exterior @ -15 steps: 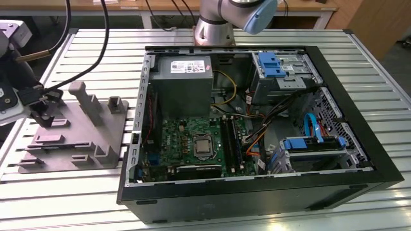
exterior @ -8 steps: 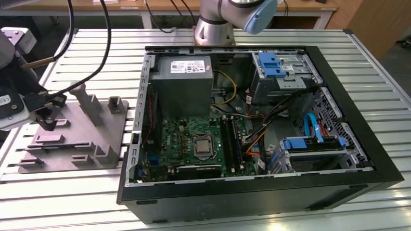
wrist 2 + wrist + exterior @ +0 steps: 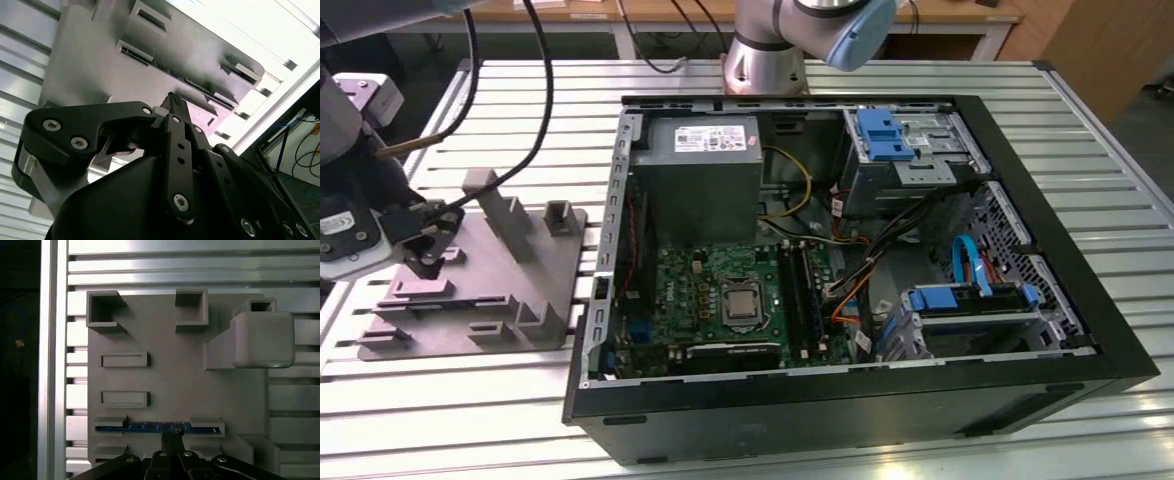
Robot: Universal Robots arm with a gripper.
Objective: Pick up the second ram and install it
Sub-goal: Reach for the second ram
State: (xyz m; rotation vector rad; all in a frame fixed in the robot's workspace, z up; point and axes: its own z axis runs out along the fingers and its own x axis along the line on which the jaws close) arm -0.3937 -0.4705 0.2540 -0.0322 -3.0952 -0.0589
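None of the install is done yet, as far as you can judge. At the exterior view's left the gripper [image 3: 427, 262] hangs over the grey fixture [image 3: 480, 300] by the table [image 3: 1094, 90] edge. The second ram [image 3: 150, 428] stands on edge in the slot along the fixture's edge nearest the claw. The claw is narrow, its tips drawn close together at the stick's middle, but they do not pinch it. Further right lies the open computer case [image 3: 1121, 360] with its motherboard [image 3: 720, 290]. Lifting, carrying and seating all remain.
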